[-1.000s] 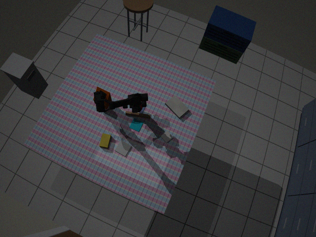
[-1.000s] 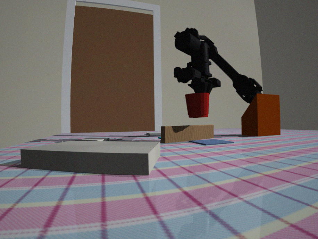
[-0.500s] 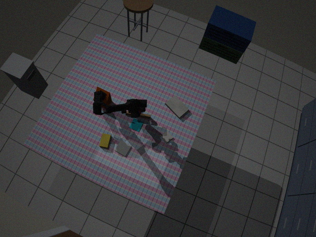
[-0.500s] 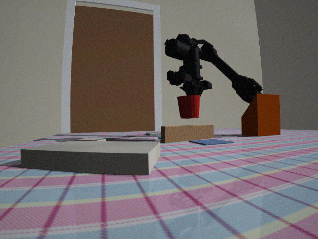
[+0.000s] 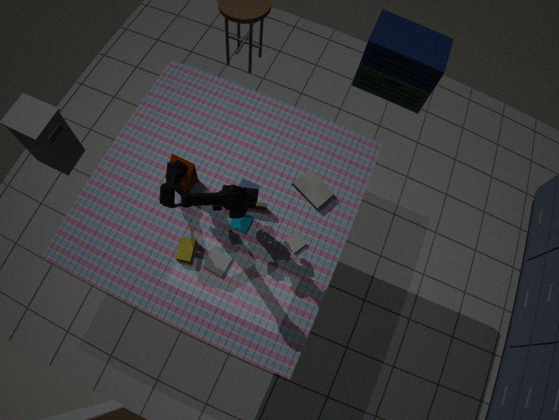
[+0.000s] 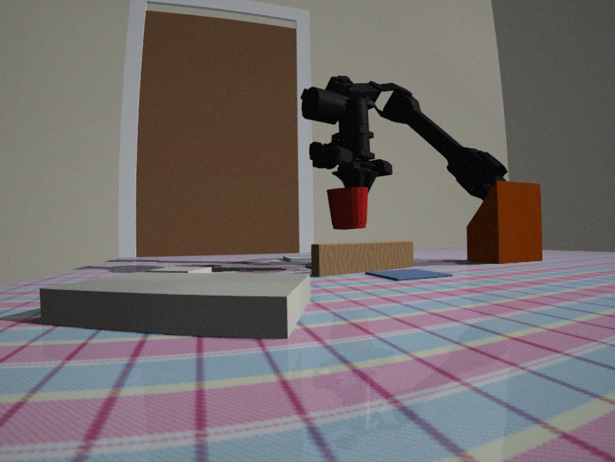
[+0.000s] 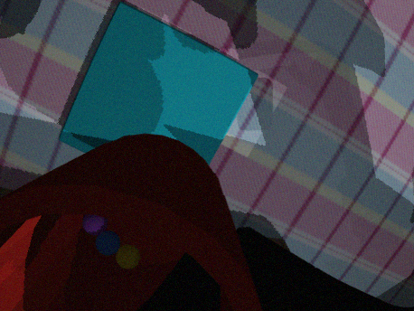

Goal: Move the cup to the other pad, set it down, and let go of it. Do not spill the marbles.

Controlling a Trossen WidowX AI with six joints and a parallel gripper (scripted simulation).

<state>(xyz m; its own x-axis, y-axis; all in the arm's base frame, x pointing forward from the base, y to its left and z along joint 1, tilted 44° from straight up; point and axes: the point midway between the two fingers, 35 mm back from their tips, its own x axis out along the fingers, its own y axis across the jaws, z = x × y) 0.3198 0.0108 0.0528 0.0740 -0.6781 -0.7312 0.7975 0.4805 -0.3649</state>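
Observation:
My gripper (image 6: 354, 184) (image 7: 225, 241) is shut on the wall of the red cup (image 6: 348, 211) (image 7: 149, 158), one finger inside and one outside. The cup hangs upright in the air, higher than the wooden bar. Purple (image 7: 95, 223), blue (image 7: 108, 243) and yellow (image 7: 128, 257) marbles lie inside it. The teal pad (image 5: 241, 224) (image 7: 194, 90) lies bare below, partly hidden by the cup rim in the wrist view. The blue pad (image 5: 249, 184) (image 6: 409, 274) lies bare across the bar. In the top view the arm hides nearly all of the cup.
The wooden bar (image 5: 260, 205) (image 6: 362, 258) stands between the pads. An orange block (image 5: 192, 175) (image 6: 519, 223) is by the arm's base. A thick pale slab (image 5: 313, 188) (image 6: 168, 288), two thin pale tiles (image 5: 296, 243) (image 5: 219, 262) and a yellow block (image 5: 185, 249) lie around.

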